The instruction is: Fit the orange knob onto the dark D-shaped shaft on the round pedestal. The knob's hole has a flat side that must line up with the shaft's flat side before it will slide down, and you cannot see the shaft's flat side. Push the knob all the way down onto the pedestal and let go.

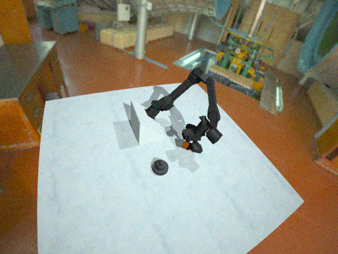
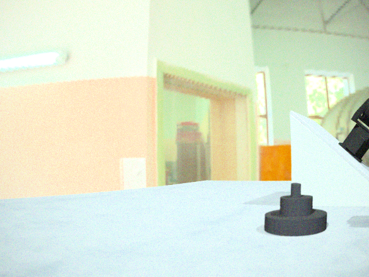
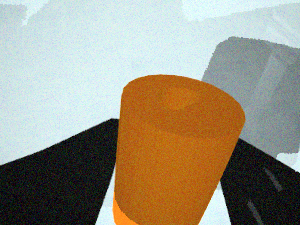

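The orange knob (image 1: 185, 145) (image 3: 170, 174) is held between the two black fingers of my gripper (image 1: 188, 146) (image 3: 170, 136), which is shut on it. Its round top, with a faint round mark, faces the wrist camera; its hole is hidden. It appears raised off the table, up and to the right of the pedestal in the top view. The dark round pedestal (image 1: 160, 172) (image 2: 295, 225) stands on the table, with its thin shaft (image 2: 295, 190) upright and bare. The shaft's flat side cannot be made out. My gripper and the knob are outside the exterior view.
A white wedge-shaped block (image 1: 151, 135) (image 2: 317, 174) with a sloped top stands behind the pedestal, left of my gripper in the top view. Another black arm part (image 1: 152, 112) (image 2: 355, 141) is close to the wedge. The pale table (image 1: 112, 210) (image 2: 122, 238) carries shadows of the arm.
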Action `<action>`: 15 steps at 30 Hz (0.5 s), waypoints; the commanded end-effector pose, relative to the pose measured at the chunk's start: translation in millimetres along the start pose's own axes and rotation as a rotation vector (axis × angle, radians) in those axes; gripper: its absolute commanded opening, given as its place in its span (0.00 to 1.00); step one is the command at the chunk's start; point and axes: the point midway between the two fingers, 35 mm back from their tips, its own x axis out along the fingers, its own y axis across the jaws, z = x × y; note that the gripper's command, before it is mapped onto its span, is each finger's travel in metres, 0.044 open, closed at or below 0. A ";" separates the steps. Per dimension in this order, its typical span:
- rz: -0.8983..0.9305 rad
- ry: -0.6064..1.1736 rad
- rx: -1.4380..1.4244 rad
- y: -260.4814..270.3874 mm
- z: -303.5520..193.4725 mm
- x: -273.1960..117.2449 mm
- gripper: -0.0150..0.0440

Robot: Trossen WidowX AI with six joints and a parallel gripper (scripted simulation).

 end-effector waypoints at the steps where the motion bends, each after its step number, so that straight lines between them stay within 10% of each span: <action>1: 0.005 -0.055 0.004 2.5 -4.0 -3.0 0.56; 15: 0.004 -0.246 0.004 2.4 -15.3 -8.7 0.56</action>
